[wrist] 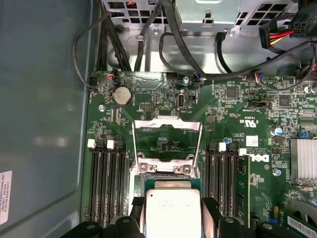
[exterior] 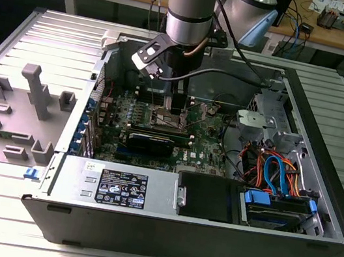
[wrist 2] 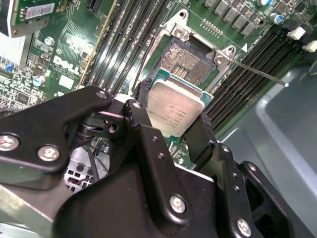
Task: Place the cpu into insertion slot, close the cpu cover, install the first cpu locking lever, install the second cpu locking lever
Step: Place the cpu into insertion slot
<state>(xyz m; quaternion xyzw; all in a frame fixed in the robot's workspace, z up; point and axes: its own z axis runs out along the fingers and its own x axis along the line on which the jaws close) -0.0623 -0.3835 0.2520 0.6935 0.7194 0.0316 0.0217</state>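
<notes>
My gripper (wrist 2: 174,113) is shut on the cpu (wrist 2: 176,110), a flat square chip with a dull silver top, and a black finger (wrist 2: 202,133) presses on each side of it. In both wrist views the cpu hangs a little above the green board, over the near edge of the insertion slot (wrist 2: 190,62), whose gold contacts lie bare. The cpu cover (wrist: 167,124), a silver frame with a square window, stands swung open beyond the slot. A thin metal locking lever (wrist 2: 257,74) sticks out free beside the socket. In the exterior view the gripper (exterior: 174,106) reaches down into the open computer case.
Long black memory slots (wrist: 106,183) flank the socket on both sides. Black cables (wrist: 163,44) and a metal cage lie beyond the board. The case holds a power supply (exterior: 119,186) and drive bay with blue and orange cables (exterior: 276,176). A grey fixture (exterior: 27,104) sits at the exterior view's left.
</notes>
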